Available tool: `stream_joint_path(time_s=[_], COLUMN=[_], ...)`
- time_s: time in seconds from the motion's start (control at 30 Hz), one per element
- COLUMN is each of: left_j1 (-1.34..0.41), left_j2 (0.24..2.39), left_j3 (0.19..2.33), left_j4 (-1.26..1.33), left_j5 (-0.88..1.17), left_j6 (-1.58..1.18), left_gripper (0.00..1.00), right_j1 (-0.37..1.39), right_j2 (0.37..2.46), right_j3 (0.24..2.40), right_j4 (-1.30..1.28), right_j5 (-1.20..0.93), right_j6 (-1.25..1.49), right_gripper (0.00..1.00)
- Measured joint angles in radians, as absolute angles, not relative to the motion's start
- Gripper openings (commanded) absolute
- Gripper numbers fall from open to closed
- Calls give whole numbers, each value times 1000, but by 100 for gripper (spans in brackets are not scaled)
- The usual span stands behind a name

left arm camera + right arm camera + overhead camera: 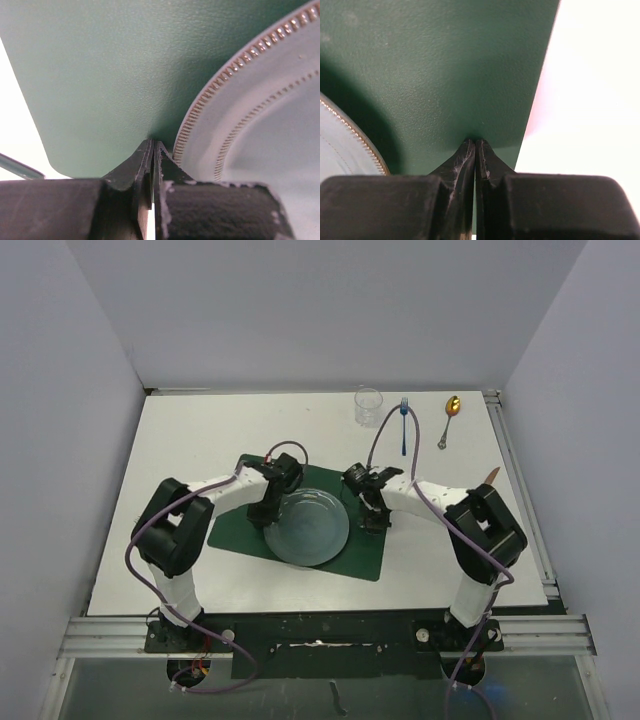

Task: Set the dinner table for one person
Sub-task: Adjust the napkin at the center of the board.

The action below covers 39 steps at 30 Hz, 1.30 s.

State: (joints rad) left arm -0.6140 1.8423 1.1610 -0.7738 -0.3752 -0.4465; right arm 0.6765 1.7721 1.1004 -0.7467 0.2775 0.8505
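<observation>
A grey-blue plate (308, 525) with a beaded rim lies on a dark green placemat (365, 555) in the middle of the white dinner table (200, 430). My left gripper (266, 514) is shut, its tips down on the placemat (100, 75) right beside the plate's left rim (240, 90). My right gripper (375, 521) is shut, its tips down on the placemat (445, 65) to the right of the plate (340, 150), near the mat's right edge. Neither gripper holds anything that I can see.
At the far edge of the table stand a clear glass (368, 407), a blue-handled fork (404, 426) and a gold spoon (449, 418). A thin brown object (490, 475) lies by the right rail. White walls enclose the table.
</observation>
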Motion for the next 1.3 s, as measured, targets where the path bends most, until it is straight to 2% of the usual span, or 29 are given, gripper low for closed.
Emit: stream_joint_path(time_s=[0.5,1.13,1.3], left_j1=[-653,-669,-680], left_j2=[1824,1820,1782], left_j3=[1161,1155,1138], left_j4=[-656,-589,-572], left_j5=[-150,-76,-81], left_j6=[-456,-504,-544], left_gripper=[0,0,0], right_j1=[430,399,399], right_j2=[1765,1715,1668], right_j3=[1076,1016,1000], right_j4=[-583,-554,-580], right_j5=[288,321,309], right_j6=[762,729,717], right_gripper=[0,0,4])
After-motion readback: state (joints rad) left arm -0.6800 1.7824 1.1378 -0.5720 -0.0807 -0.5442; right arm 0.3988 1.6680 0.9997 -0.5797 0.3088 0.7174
